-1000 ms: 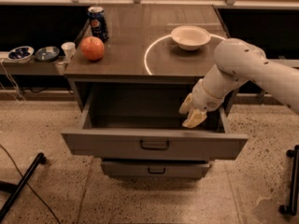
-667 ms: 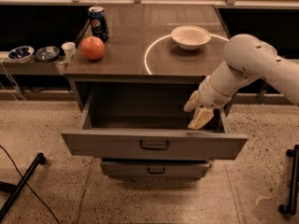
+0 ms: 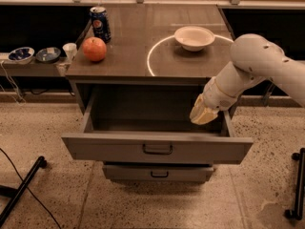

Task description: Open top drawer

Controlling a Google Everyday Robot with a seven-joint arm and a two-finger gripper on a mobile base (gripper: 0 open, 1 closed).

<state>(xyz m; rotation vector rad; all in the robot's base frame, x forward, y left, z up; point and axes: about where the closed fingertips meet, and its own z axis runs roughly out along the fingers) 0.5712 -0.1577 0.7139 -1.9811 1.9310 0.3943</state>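
The top drawer (image 3: 157, 149) is the widest grey front, with a small dark handle at its centre. It stands pulled well out from the cabinet, and its inside looks empty. My gripper (image 3: 203, 114) hangs on the white arm above the drawer's right front corner, just inside the opening and lower than the cabinet top. It holds nothing that I can see. A narrower grey drawer (image 3: 157, 172) below is only slightly out.
On the cabinet top (image 3: 143, 56) stand a blue soda can (image 3: 100, 24), a red apple (image 3: 94, 49) and a white bowl (image 3: 194, 37). A low shelf at left holds small bowls (image 3: 21, 55) and a cup (image 3: 69, 50). A black stand leg (image 3: 21, 187) lies on the floor at left.
My gripper and arm have moved a little to the right and up, away from the drawer's inside. The drawer stays pulled out.
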